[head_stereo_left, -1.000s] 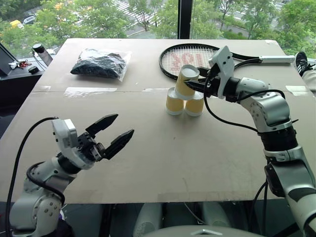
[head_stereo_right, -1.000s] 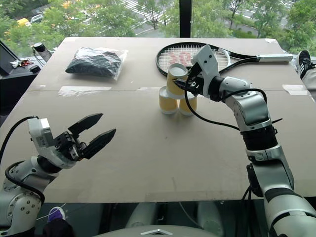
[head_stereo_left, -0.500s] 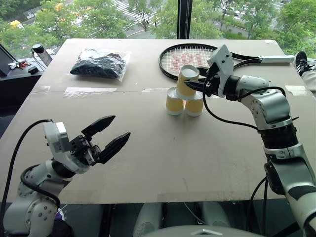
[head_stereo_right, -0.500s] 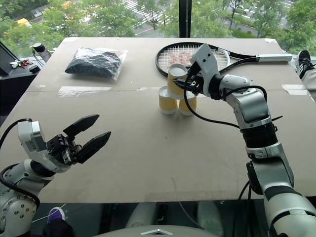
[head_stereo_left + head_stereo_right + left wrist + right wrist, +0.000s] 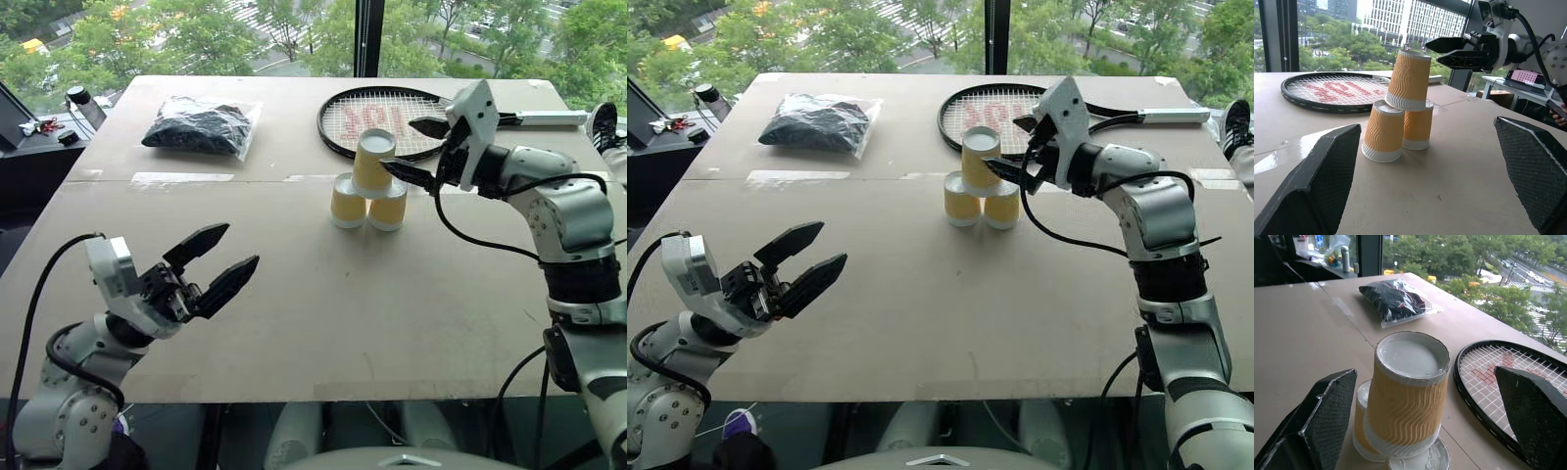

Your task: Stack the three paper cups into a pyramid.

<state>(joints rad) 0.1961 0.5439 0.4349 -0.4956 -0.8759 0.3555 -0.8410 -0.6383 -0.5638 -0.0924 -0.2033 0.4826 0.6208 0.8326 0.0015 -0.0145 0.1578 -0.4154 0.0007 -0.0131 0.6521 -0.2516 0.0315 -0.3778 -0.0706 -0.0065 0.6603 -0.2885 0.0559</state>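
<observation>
So the pyramid (image 5: 367, 189) sits on the far-middle of the bench (image 5: 294, 313), just near of the tennis racket (image 5: 377, 119): two cups side by side, upside down, with the top cup (image 5: 372, 162) leaning a bit left on them. The right gripper (image 5: 419, 150) is spread wide just right of that top cup, grasping nothing. I'd say back it straight out to the right without clipping the cup, while the left gripper (image 5: 223, 262), also spread and empty, hangs at the near left.
</observation>
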